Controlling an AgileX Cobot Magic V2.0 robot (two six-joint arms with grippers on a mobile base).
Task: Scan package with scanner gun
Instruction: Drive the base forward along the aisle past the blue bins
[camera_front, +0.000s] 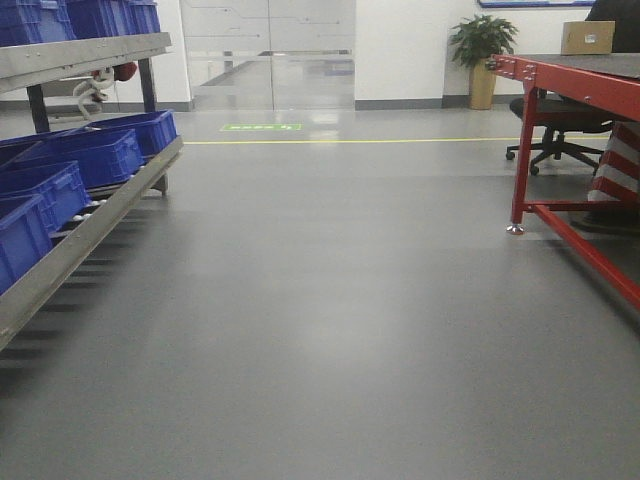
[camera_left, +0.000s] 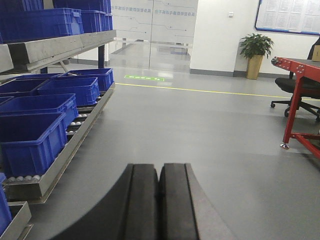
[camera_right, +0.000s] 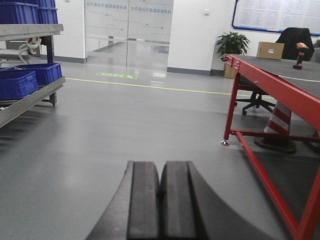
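**ITEM 1 – package**: tan box, white label facing cam. Sits on top of red table, at its far end. Long side approx. level, running across right wrist view. Untouched.

**ITEM 2 – scanner gun**: same tabletop, far end, to right of pkg and apart from it. Appears upright. Which way the head points is too small to tell.

**ITEM 3 – right gripper**: pads pressed together, nothing between. Over bare floor left of table, well short of its far end.

**ITEM 4 – left gripper**: pads likewise together, empty. Further left of table, only table's corner at view edge. Nearer the blue bins opp. the table.

**KEY RELATION:** both task items lie ahead & to right of both pincers, well apart, up on the tabletop. Right arm judged nearer, so likely the one for the gun. Base prob. has to close in on table first.

**STATUS:** nothing picked up; task at its start.
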